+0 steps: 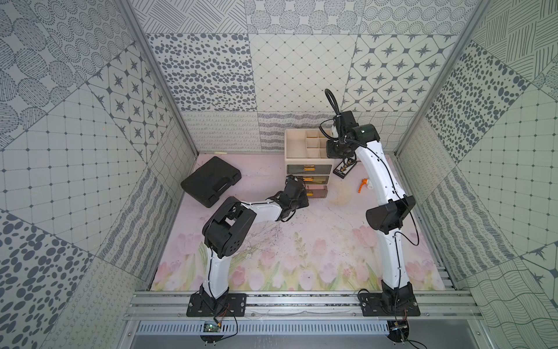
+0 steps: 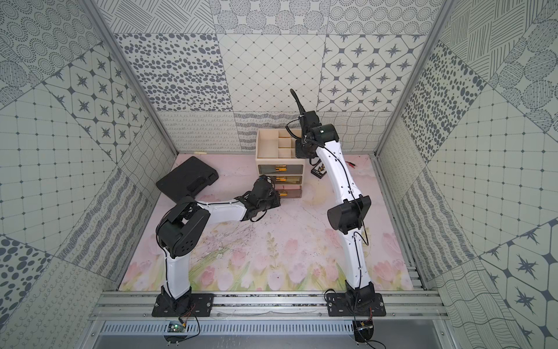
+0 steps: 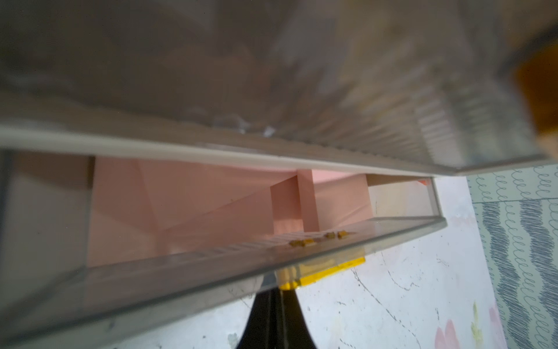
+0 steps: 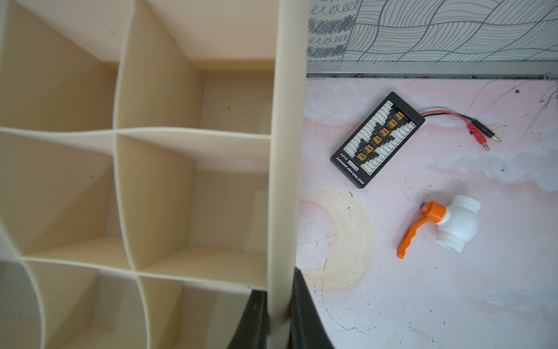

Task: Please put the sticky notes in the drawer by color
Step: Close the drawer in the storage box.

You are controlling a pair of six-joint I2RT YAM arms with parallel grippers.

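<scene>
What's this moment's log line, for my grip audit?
left gripper: shut on drawer handle | right gripper: shut on chest wall | pink notes: in drawer

Cream drawer chest [image 2: 279,169] at 12 o'clock on floral worktop [image 2: 271,250], pink showing through lowest drawer [image 2: 292,193], left tool [image 2: 278,196] at its gold handle [image 2: 283,195], right tool [image 2: 303,154] over chest's 3 o'clock rim, black case [image 2: 187,179] at 10 o'clock, charging board [image 2: 319,171] at chest's 4 o'clock

Robot lab cell: patterned panels [image 1: 211,75], alu rails [image 1: 302,305].
</scene>
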